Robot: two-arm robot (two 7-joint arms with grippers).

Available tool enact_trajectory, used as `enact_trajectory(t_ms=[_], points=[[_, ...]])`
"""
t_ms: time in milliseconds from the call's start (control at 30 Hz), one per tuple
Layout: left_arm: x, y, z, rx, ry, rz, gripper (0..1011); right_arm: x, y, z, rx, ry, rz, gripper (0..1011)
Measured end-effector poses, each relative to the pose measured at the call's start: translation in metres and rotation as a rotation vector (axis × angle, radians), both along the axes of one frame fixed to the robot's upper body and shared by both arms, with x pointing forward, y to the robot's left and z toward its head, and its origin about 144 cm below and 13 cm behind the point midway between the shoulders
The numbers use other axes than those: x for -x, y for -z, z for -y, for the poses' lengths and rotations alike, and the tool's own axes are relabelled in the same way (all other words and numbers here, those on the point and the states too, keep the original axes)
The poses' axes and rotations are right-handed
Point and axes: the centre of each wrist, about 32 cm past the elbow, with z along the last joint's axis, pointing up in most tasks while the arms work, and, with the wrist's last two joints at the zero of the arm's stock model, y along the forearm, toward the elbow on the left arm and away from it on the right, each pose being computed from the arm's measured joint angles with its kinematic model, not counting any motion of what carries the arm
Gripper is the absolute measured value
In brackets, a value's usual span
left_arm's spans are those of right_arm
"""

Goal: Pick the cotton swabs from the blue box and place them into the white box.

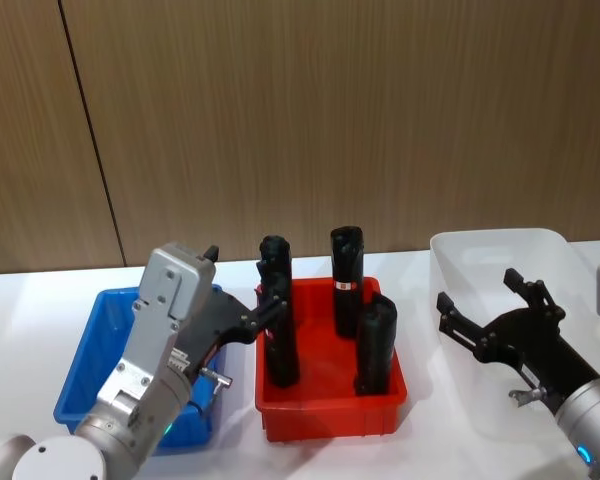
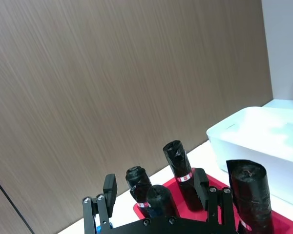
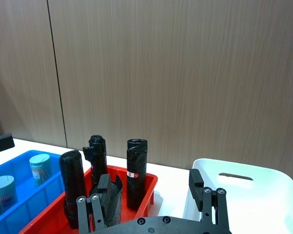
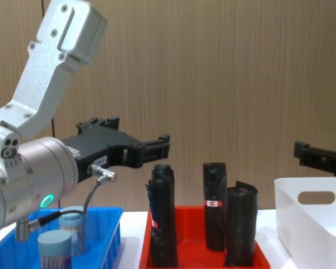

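Right wrist view gives me two cotton swabs (image 3: 40, 165) standing apart in the blue box (image 3: 36, 195); the chest view shows the same pair. That box sits toward the left edge of the desk (image 1: 30, 290) and the white box (image 1: 495, 238) toward its right edge, with a red tray (image 1: 330, 415) of black rolls (image 1: 346, 270) between them. I see no jar in the part of the white box that shows, so I judge nothing is moved yet and both picks are left. My left end effector (image 2: 155, 186) hangs open and empty above the blue box, on the tray side. My right end effector (image 1: 480, 292) hovers open and empty over the white box.
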Motion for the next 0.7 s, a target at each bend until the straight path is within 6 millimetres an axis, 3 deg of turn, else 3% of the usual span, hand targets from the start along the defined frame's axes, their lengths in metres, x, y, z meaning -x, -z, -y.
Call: enact_trajectory(t_ms=[700], points=[[-0.011, 0.008, -0.031, 0.038, -0.092, -0.19, 1004, 0.0, 0.0, 0.0, 0.0, 0.0, 0.0, 1002]])
